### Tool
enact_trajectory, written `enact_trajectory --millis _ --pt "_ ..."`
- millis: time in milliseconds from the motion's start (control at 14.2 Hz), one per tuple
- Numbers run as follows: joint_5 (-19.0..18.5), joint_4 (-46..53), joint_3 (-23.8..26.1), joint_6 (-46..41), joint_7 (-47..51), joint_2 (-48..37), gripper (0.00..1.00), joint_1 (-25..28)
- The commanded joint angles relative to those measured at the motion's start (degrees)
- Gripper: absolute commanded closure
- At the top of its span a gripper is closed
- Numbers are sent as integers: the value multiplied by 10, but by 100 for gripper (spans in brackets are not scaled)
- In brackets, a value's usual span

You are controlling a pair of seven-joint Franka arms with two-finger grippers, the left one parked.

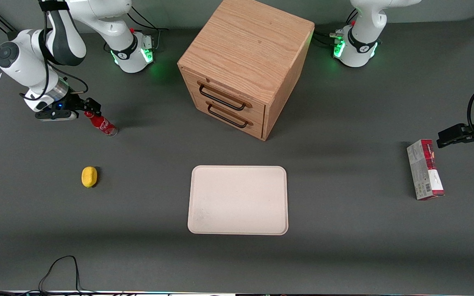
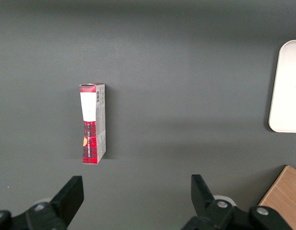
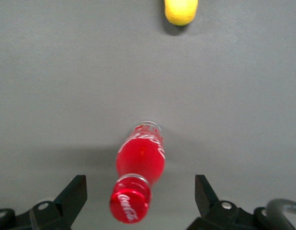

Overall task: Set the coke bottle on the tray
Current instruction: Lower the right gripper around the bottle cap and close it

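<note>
Our gripper [image 3: 138, 199] hangs with fingers spread wide either side of the coke bottle's [image 3: 140, 163] cap, well apart from the tray [image 1: 238, 200]

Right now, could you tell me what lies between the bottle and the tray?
Only bare table, per the front view; the hand, open, hovers over the bottle.

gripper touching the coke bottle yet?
Apart. Right wrist view shows the open gripper above the coke bottle, table visible between each finger and the cap.

White "Coca-Cola" script on the coke bottle [image 3: 140, 179] cap and red body
</note>
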Motion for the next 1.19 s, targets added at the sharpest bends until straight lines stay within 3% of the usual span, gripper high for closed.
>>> enact_trajectory --millis 0,140,211,351,632,912,1123 --pt "-14 -2 -8 6 1 1 0 11" --pt "-14 -2 -8 6 0 2 0 10" --pt "-14 -2 -8 6 0 2 10 10" --pt "-14 -2 -8 5 0 2 47 10" --pt "-14 -1 -8 -5 -5 2 93 10" --pt "-13 16 -8 -27 -4 -5 95 10" --pt "-12 104 -2 -150 1 -17 96 11"
